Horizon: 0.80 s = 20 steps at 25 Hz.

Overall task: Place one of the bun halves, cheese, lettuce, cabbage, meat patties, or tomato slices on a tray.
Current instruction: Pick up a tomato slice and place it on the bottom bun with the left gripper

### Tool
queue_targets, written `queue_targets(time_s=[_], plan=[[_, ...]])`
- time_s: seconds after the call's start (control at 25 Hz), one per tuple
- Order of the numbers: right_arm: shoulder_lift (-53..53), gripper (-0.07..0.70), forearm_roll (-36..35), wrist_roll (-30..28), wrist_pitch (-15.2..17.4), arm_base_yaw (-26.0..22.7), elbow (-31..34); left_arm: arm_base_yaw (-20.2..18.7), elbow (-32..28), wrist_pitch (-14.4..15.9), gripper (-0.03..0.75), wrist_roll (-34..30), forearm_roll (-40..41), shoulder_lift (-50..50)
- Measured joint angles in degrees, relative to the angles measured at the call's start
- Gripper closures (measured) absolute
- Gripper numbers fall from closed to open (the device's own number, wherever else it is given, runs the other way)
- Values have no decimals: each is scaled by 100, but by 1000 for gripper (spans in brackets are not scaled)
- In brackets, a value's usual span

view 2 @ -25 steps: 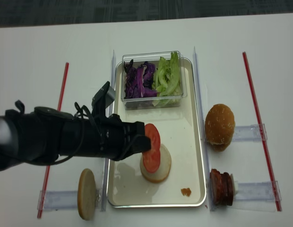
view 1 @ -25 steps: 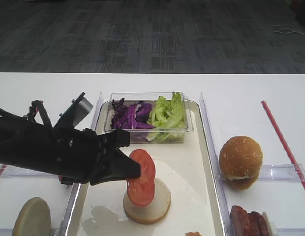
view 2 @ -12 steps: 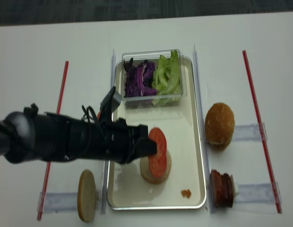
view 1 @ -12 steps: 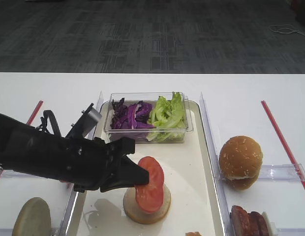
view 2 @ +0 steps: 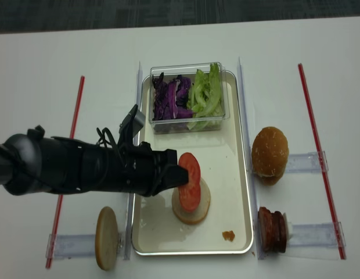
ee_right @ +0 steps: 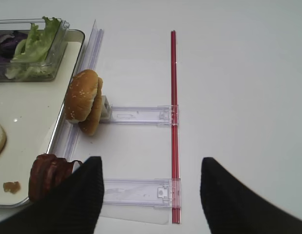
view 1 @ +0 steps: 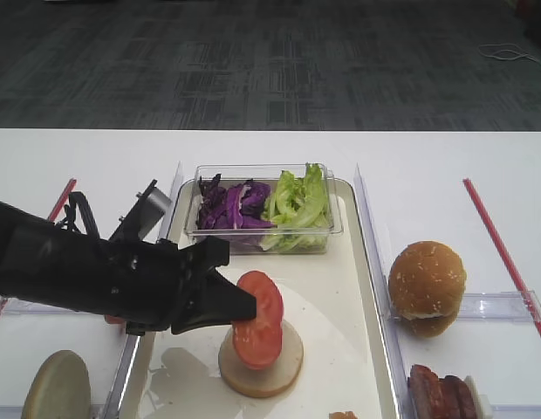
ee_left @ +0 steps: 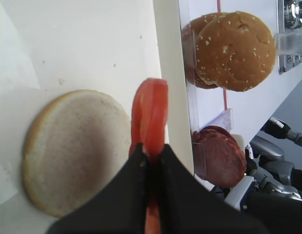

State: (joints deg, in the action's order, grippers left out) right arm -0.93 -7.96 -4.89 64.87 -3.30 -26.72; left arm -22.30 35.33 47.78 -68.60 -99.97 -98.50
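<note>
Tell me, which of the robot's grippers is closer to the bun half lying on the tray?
The left. The left gripper holds a tomato slice right above the bun half, while the right gripper hangs off the tray, beyond the meat patties.

Tomato slice above bun half on tray

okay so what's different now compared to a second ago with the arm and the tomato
The left claw, shut on the thin red tomato slice, tilted it lower toward the pale cut bun half on the cream tray; the slice remains on edge in the grip, not released. The clear box of purple cabbage and green lettuce, the sesame bun and the patties stayed put.
</note>
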Motion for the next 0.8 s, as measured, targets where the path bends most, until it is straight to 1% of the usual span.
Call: queue_targets(time_s=[0.16, 0.64, 0.8], plan=[[0, 179, 0, 0, 0, 0, 0, 25, 0, 156, 704, -66, 0, -188], [0, 179, 0, -12, 0, 0, 0, 60, 10, 196, 704, -139, 0, -255], [0, 179, 0, -12, 0, 0, 0, 60, 10, 270, 704, -143, 0, -254]])
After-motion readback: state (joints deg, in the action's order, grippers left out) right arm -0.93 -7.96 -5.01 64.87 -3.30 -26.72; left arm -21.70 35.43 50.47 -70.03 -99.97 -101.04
